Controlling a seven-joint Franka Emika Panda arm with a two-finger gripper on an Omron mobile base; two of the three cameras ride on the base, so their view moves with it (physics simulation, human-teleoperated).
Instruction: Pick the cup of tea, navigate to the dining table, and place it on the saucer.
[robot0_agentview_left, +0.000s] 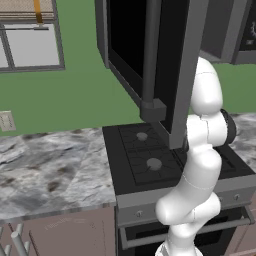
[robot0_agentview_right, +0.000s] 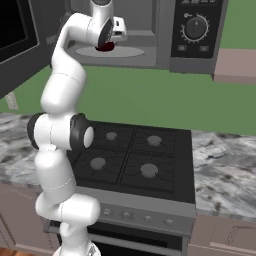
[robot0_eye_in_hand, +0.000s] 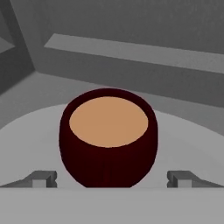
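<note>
**Cup not yet grasped: pick-up just beginning**

The two-finger gripper (robot0_eye_in_hand: 112, 178) is reaching into the grey microwave (robot0_agentview_right: 150, 35), fingers spread wide and holding nothing. One small dark maroon round cup of tea (robot0_eye_in_hand: 108, 138) is sitting between the two fingertips (robot0_eye_in_hand: 43, 178), just ahead, on one pale round turntable plate (robot0_agentview_right: 125, 52). Grasping, driving and placing are all remaining.
</note>
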